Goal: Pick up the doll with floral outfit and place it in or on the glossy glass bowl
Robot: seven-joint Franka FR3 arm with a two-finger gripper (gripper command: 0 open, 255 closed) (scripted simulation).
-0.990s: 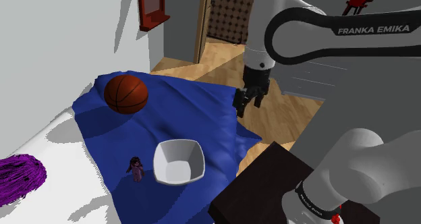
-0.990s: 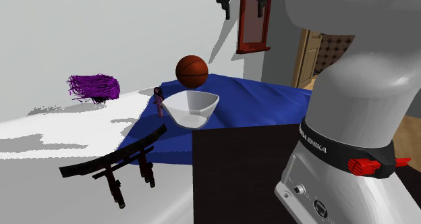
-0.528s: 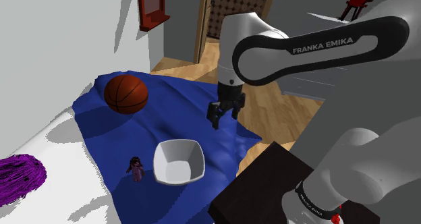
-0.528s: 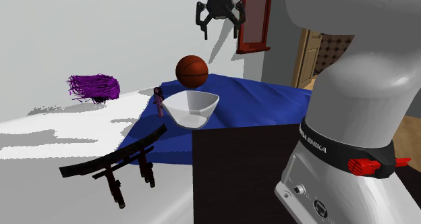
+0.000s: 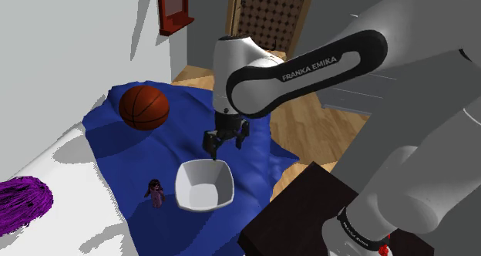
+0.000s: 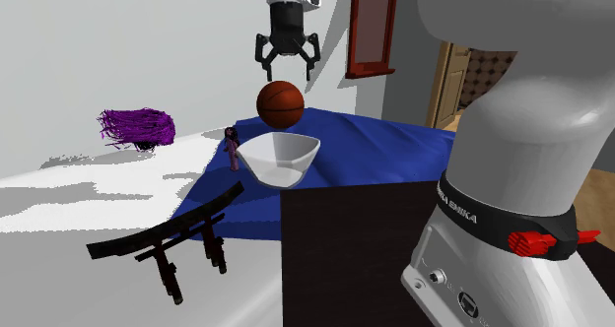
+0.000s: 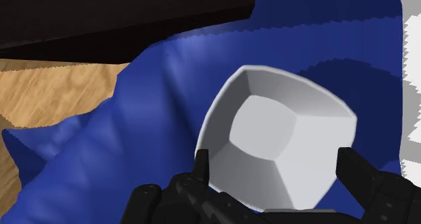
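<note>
My claw (image 5: 224,143) hangs wide open above the bowl (image 5: 204,186); the doll (image 5: 155,193) stands upright at its eight o'clock, shoulder view.

A white surface (image 5: 54,158) carries a rumpled blue cloth (image 5: 166,146). On the cloth rest a brown basketball (image 5: 143,107), a pale square-rimmed bowl (image 5: 204,184) and, just beside the bowl, a small dark-haired doll (image 5: 155,192), standing upright. On the bare white part lie a purple shaggy clump (image 5: 21,204) and a black gate-shaped model (image 6: 168,241), well apart from each other.
</note>
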